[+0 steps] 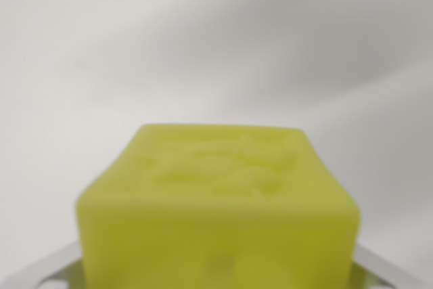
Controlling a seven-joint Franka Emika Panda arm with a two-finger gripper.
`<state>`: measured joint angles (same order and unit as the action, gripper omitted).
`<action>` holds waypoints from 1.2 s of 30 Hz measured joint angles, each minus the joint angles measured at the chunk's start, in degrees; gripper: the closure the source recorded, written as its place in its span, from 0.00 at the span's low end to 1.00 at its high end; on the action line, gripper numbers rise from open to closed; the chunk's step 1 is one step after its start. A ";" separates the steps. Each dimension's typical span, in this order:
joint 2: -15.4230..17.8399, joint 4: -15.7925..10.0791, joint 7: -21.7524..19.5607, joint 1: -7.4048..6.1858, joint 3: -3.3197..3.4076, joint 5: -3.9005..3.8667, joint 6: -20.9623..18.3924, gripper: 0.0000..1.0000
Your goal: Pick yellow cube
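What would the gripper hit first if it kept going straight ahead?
Likely the pale surface beyond the yellow cube, which fills the lower wrist view right at the gripper. Beyond it only a blurred pale background shows; depth is unclear.

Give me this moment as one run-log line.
view: wrist | target: yellow cube, close, blurred, bottom centre | metal gripper parts beside cube's lower edges | grip: cannot tell | background: plain white
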<state>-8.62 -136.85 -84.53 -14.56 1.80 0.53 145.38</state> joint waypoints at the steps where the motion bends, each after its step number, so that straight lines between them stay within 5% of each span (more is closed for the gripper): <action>1: 0.32 0.04 -0.02 0.00 0.00 -0.02 -0.36 1.00; 36: 10.00 3.24 -0.38 0.03 0.00 -0.52 -13.22 1.00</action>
<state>1.38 -133.61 -84.91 -14.53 1.79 0.01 132.17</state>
